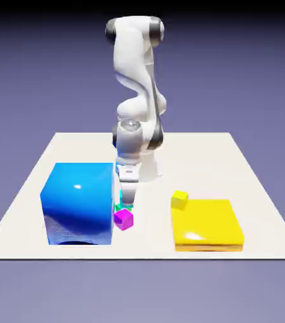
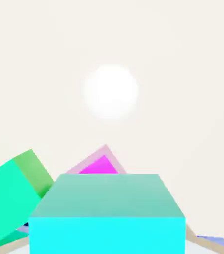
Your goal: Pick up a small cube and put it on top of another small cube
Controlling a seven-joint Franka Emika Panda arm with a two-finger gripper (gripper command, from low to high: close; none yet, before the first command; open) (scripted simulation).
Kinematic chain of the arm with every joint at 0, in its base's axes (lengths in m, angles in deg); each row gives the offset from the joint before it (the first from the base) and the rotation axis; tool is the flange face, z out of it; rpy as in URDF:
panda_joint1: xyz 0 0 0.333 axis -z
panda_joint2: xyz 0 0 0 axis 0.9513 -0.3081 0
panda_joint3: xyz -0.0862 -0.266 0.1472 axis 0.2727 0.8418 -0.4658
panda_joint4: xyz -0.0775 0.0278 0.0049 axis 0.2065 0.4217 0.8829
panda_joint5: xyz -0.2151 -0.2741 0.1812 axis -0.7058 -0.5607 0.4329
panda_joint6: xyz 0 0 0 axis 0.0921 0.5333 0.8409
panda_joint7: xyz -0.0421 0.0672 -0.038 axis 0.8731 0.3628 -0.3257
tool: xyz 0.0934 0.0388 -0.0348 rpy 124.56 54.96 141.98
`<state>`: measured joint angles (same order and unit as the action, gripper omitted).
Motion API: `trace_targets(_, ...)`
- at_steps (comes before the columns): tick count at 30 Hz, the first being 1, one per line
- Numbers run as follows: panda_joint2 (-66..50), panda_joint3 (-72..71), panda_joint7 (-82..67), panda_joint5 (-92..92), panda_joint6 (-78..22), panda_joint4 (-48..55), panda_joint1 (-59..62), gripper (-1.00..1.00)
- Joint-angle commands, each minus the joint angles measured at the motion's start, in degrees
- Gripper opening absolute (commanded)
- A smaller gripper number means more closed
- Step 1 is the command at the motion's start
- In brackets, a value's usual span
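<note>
Pale bench point(image 1: 82, 148), flat, plain blue-violet backdrop point(image 1: 19, 76) around it, darker at top. My pincer point(image 1: 128, 194) closed on small cyan cube point(image 2: 107, 235), cube between fingertips. Small green cube point(image 2: 10, 198) and magenta cube point(image 1: 124, 219) near it. Big glossy blue cube point(image 1: 79, 202) on exterior view's left (tight on that side). Yellow slab point(image 1: 207, 224) on exterior view's right, close to bench's near edge, small yellow cube point(image 1: 180, 200) by its corner. Open strip between magenta cube and slab; more bare surface towards right edge.
</note>
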<state>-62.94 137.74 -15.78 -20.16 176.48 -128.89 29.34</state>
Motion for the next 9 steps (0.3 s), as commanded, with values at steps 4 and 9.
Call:
trace_targets(4, -5.82, -5.90, -6.97, 9.96, 4.65, -0.35, 4.19, -1.00)
trace_targets(9, -9.02, -9.09, -10.80, 15.43, 7.16, -0.54, 6.37, 1.00)
